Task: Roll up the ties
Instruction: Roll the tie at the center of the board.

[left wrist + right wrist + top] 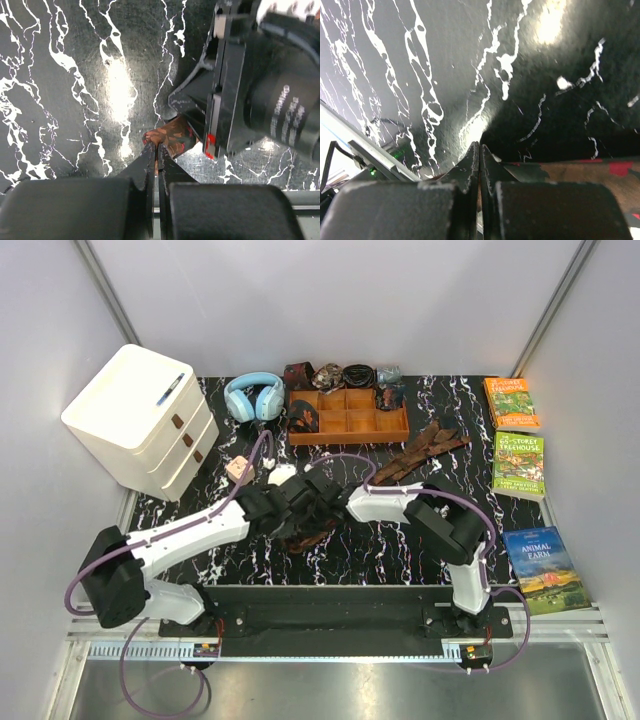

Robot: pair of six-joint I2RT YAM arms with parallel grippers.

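Observation:
One tie (312, 538), dark brown with a reddish-tan pattern, lies on the black marbled table (400, 540) under both wrists. My left gripper (308, 512) (156, 148) is shut, pinching the tie's (170, 137) end between its fingertips. The right gripper (328, 494) (480, 150) faces it closely and is also shut, with a strip of the tie (592, 172) running off to the right from its jaws. In the left wrist view the right gripper's black body (260, 75) covers most of the fabric. More ties (420, 450) lie piled at the back right.
An orange-brown wooden tray (348, 436) at the back holds rolled ties in its compartments. Blue headphones (253, 397) and a white drawer unit (140, 420) stand at the back left. Three books (518, 465) lie along the right edge.

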